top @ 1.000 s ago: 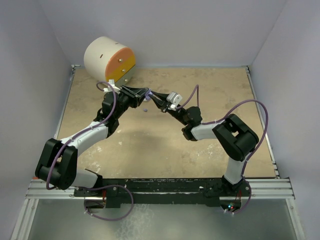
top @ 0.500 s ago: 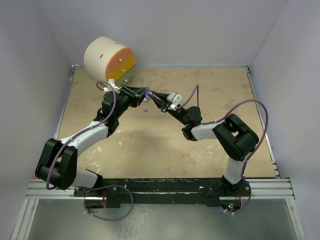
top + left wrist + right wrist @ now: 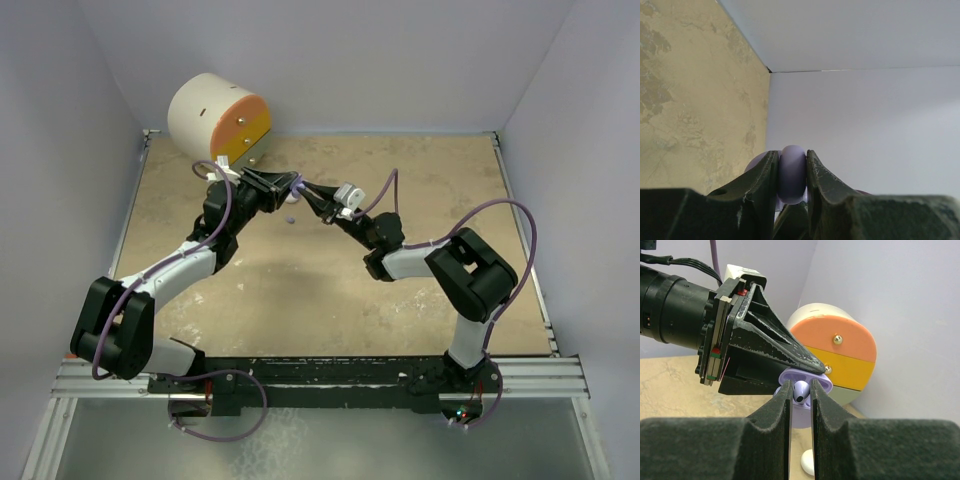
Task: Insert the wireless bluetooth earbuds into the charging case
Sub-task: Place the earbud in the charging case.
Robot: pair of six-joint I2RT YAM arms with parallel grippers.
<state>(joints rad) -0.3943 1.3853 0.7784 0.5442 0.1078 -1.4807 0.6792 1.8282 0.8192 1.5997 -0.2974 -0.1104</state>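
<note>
Left gripper (image 3: pixel 792 161) clamped tight on lilac charging case (image 3: pixel 792 176), held above table (image 3: pixel 670 385); right gripper (image 3: pixel 801 385) narrowly pinches purple earbud (image 3: pixel 801 392) at the case's open top, apparently not seated; small white object (image 3: pixel 807 463) lies below.

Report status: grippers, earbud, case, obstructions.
Left gripper shut on lilac charging case. Right gripper shut on purple earbud, at the case's open top. Nothing between them.

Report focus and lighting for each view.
Top external: even, soft light, weak shadows on the table; parts tiny. Left wrist: lilac case fairly clear, near fingers dark, blurred. Right wrist: own fingers soft; earbud and orange-faced drum sharp.
</note>
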